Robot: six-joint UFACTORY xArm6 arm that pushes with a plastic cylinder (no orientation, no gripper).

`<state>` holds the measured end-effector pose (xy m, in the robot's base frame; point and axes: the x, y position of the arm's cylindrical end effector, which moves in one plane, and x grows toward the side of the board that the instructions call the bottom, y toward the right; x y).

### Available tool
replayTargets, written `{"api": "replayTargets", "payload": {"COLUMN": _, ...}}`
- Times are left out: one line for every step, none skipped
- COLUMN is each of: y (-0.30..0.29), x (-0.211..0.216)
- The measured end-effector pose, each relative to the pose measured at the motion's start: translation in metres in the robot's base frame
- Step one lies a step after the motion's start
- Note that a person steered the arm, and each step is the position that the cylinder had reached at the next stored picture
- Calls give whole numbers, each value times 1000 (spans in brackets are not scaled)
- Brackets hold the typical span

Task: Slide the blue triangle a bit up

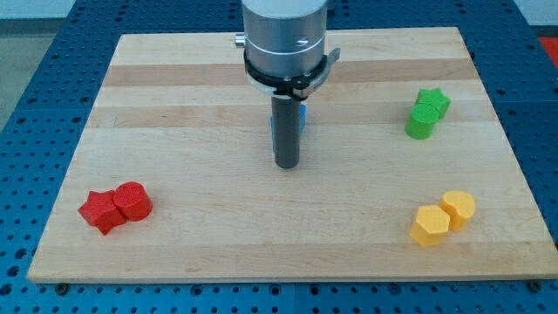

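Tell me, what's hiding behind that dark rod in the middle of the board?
A blue block: only thin slivers show beside the rod, so its shape can't be made out. My tip sits just below it in the view.

My tip (287, 164) rests mid-board (174, 105). A blue block (302, 114), shape unclear, shows only as slivers just behind the rod. Two red blocks (114, 207) touch at view's lower left, two green blocks (426, 112) upper right, two yellow blocks (443, 218) lower right.
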<state>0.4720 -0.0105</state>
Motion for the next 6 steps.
{"api": "replayTargets", "payload": {"y": -2, "x": -2}}
{"api": "replayTargets", "payload": {"y": -2, "x": -13}}
{"api": "replayTargets", "payload": {"y": -2, "x": -28}}
{"api": "replayTargets", "payload": {"y": -2, "x": -38}}
{"api": "replayTargets", "payload": {"y": -2, "x": -38}}
{"api": "replayTargets", "payload": {"y": -2, "x": -38}}
